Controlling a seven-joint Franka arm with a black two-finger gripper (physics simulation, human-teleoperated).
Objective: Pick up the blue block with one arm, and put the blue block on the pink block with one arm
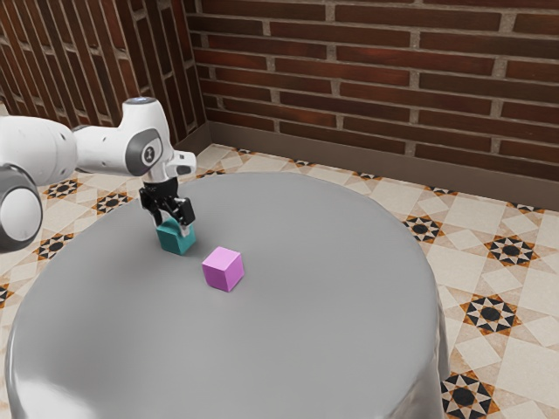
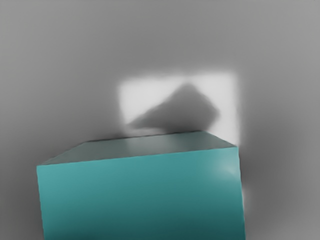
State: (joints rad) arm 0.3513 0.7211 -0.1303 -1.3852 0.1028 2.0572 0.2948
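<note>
The blue block point(image 1: 176, 239), teal in colour, rests on the round grey table point(image 1: 332, 288) toward the exterior view's left. My black gripper point(image 1: 172, 223) points straight down over it, and its two fingers press the block's upper part from opposite sides, so it is shut on the block. Just under my hand, the block point(image 2: 142, 195) is seen close up with its top face and one side showing. The pink block point(image 1: 223, 268) sits on the table a short way toward the exterior view's right and front of the blue block, not touching it.
The table's rim curves round at the front and at the exterior view's right. Beyond it are a patterned tile floor point(image 1: 489, 253) and a brick wall point(image 1: 376, 78). My white arm point(image 1: 96, 148) reaches in from the exterior view's left.
</note>
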